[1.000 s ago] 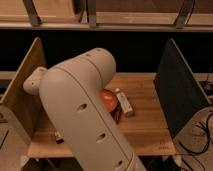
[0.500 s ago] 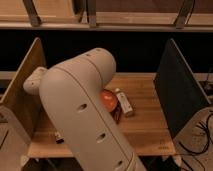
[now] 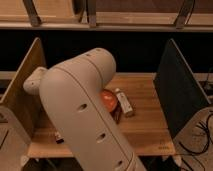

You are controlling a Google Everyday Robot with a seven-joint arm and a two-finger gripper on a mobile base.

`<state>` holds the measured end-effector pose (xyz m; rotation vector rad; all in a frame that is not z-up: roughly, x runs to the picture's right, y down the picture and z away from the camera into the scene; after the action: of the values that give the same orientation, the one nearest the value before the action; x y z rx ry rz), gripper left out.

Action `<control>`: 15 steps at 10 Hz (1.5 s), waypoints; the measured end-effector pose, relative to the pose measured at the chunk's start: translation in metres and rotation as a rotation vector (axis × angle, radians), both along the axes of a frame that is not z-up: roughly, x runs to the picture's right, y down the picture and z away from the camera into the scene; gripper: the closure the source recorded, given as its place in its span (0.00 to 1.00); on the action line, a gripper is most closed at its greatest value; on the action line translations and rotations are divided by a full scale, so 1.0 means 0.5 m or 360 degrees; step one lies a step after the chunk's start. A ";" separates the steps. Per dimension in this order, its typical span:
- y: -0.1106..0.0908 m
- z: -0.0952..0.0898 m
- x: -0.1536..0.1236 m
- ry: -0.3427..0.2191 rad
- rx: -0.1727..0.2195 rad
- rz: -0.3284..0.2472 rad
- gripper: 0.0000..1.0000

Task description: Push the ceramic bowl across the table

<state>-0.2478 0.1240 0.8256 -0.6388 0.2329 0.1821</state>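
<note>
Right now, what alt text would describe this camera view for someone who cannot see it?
A bulky white robot arm fills the foreground, hiding much of an orange-red ceramic bowl on a wooden table; its gripper is mostly hidden behind the arm.

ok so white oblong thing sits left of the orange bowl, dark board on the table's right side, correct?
No: camera view shows the white oblong thing right of the orange bowl, not left. The dark board is on the table's right side, yes. The tool is mostly hidden by the arm, well to the left of the bowl.
</note>
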 end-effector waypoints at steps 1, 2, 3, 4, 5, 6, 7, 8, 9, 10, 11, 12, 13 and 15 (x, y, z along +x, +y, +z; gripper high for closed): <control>0.000 0.000 0.000 0.0000 0.0000 0.0000 0.62; 0.000 0.000 0.000 0.0000 0.0000 0.0000 0.72; 0.000 0.000 0.000 0.0002 -0.0001 -0.0003 0.82; 0.008 0.003 0.013 0.0034 -0.0019 -0.0015 0.94; 0.020 0.006 0.033 0.0088 -0.0061 -0.0018 0.98; 0.029 0.011 0.060 0.0162 -0.0104 -0.0023 1.00; 0.034 0.014 0.104 0.0303 -0.0167 -0.0026 1.00; 0.031 0.014 0.125 0.0378 -0.0187 -0.0013 1.00; 0.029 0.013 0.137 0.0417 -0.0197 -0.0007 1.00; 0.028 0.013 0.140 0.0425 -0.0199 -0.0003 1.00; 0.028 0.013 0.138 0.0423 -0.0199 -0.0005 1.00; 0.030 0.013 0.137 0.0423 -0.0199 -0.0007 1.00; 0.033 0.017 0.140 0.0421 -0.0197 0.0004 1.00; 0.049 0.034 0.165 0.0388 -0.0178 0.0099 1.00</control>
<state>-0.1653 0.1487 0.8428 -0.7356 0.4608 0.3087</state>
